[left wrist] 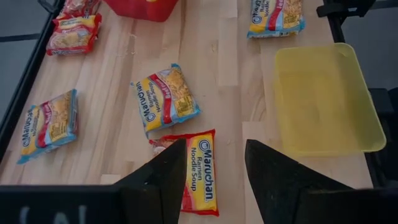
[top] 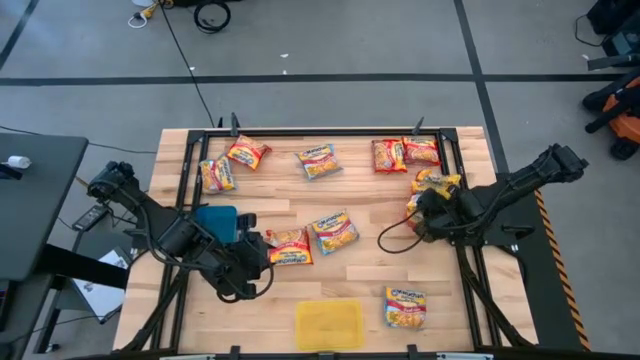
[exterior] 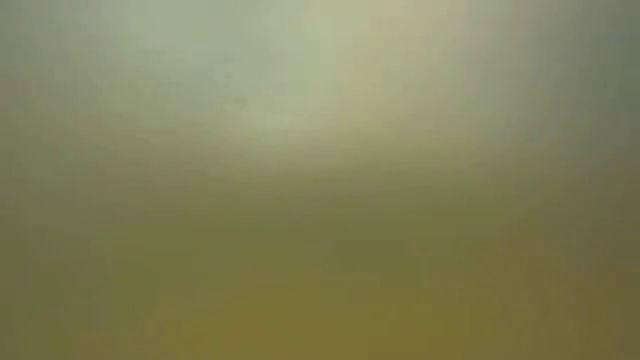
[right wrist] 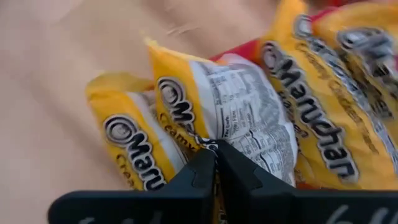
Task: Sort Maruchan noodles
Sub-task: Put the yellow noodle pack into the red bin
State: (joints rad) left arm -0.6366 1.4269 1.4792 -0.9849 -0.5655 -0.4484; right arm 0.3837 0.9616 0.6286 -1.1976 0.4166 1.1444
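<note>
- Jaws first: how do they stand?
- Left jaws are parted, hanging just beyond the yellow tray (top: 328,323) on its left, over a red packet (left wrist: 198,171) that lies flat and untouched. Right jaws are pressed tip to tip against the edge of a yellow packet (right wrist: 236,124), farther beyond the tray on its right. I cannot tell whether a fold is nipped.
- And the surface?
- It is a worktop (top: 370,270) of pale wooden planks with black rails around it. The tray sits at its near edge, and one packet (top: 405,306) lies just to the tray's right.
- Any room to move?
- Bare planks lie to the tray's left and just beyond it. Farther on is another packet (top: 335,231), with a blue tray (top: 216,222) off to the left. Five packets (top: 318,161) are strung along the far edge.
- Beyond that?
- Grey floor (top: 350,40) crossed by dark lines, with cables (top: 205,15) on it. A dark desk (top: 30,200) stands well left of the tray.
- Any writing?
- The red packet reads "Maruchan" and "Ramen Noodle Soup". The yellow one reads "Maruchan" and "Creamy", with a nutrition panel.
</note>
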